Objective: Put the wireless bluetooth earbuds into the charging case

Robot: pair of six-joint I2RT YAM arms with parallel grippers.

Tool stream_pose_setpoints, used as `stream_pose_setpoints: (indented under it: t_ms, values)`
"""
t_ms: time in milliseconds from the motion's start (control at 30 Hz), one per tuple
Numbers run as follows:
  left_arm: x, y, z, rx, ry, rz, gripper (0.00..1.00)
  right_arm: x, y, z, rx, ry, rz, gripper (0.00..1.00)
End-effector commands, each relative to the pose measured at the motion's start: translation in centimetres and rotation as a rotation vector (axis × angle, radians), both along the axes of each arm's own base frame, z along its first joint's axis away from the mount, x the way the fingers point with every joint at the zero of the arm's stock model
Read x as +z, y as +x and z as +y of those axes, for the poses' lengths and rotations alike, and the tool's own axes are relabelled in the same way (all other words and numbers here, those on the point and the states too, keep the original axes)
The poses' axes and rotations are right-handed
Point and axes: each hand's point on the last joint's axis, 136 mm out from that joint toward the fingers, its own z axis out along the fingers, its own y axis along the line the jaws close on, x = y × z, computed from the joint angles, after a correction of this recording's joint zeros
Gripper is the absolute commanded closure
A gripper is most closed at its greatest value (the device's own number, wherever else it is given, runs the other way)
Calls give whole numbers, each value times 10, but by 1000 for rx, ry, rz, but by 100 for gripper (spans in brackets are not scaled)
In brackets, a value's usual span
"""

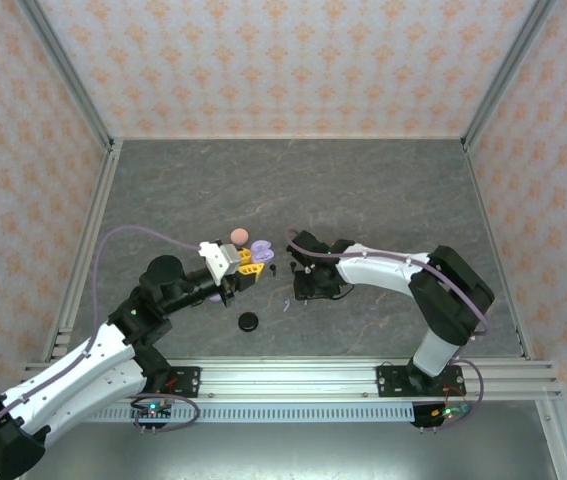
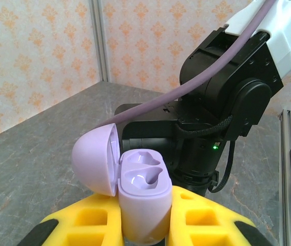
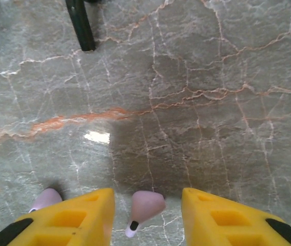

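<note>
The wireless bluetooth earbuds [image 3: 144, 205] are not yet in the charging case [image 2: 142, 192], so by my reading the task is at its first pick with every insertion left to do.

On the grey marbled table [image 1: 383, 190] the two arms meet near the middle. The right arm [image 2: 222, 102] fills the background of the left wrist view, close in front of the case.

The left gripper [image 2: 142, 228] has its yellow fingers pressed on the lavender case from both sides and holds it upright, off the table. Its lid [image 2: 95, 161] is swung open to one side, and both moulded wells in the body are empty.

A pink disc [image 1: 240, 235] lies just beyond the left gripper and a black disc [image 1: 250, 321] lies nearer the bases; neither is touched.

The right gripper [image 3: 148, 218] is low over the table. Its fingers stand apart, with one lavender bud [image 3: 146, 201] lying between them and a gap showing on each side, so nothing is pinched. A second lavender bud [image 3: 45, 199] lies just outside one finger.

What remains is to grip this bud, carry it to the case, seat it, and repeat for its partner.
</note>
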Motion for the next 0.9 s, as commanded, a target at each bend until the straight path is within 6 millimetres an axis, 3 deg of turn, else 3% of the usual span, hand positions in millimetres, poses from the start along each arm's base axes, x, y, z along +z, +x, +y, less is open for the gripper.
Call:
stream_pose_setpoints:
  t_ms: [0, 567, 700, 867]
  values:
    - [2, -4, -3, -23, 2, -24, 100, 0, 4, 2, -13, -16, -12, 62]
    - [0, -2, -2, -12, 12, -20, 100, -14, -8, 5, -3, -35, 38, 74]
    - [0, -1, -2, -6, 8, -16, 100, 1, -1, 7, 7, -10, -16, 77]
    - [5, 5, -2, 22, -50, -17, 100, 51, 19, 6, 14, 47, -202, 78]
